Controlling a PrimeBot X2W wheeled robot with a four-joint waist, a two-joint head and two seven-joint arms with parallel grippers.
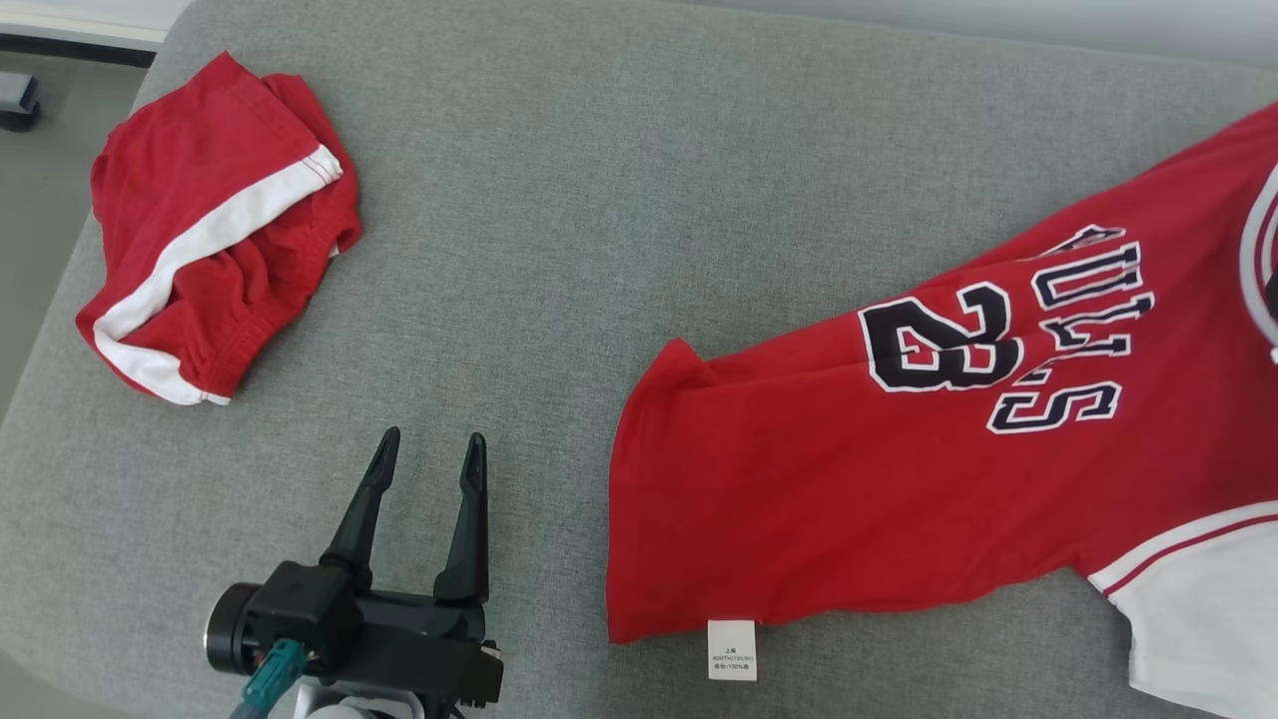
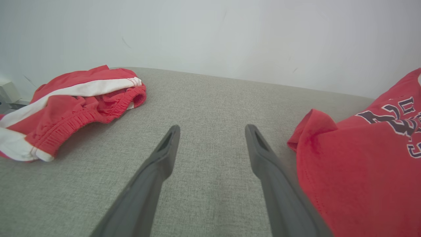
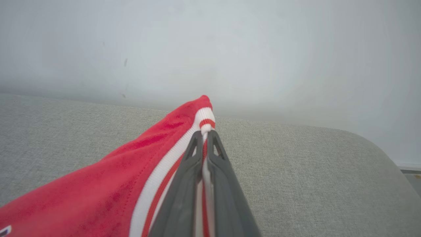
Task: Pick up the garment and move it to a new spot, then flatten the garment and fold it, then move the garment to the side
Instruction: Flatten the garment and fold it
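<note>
The garment [image 1: 899,469] is a red jersey with a dark "23" and white trim, spread over the right side of the grey cushion [image 1: 599,180]; a white care tag hangs at its near hem. In the left wrist view the jersey [image 2: 355,164] lies just right of my fingers. My left gripper [image 1: 427,447] hovers open over bare cushion, left of the jersey's hem, nothing between its fingers [image 2: 167,148]. My right gripper [image 3: 204,135] is shut on the jersey's white-and-red trimmed edge [image 3: 205,118], which bunches up at the fingertips.
Red shorts [image 1: 215,230] with a white stripe lie crumpled at the cushion's far left corner, seen too in the left wrist view [image 2: 72,105]. A pale wall [image 2: 230,36] stands behind the cushion. Floor [image 1: 40,200] drops off beyond the left edge.
</note>
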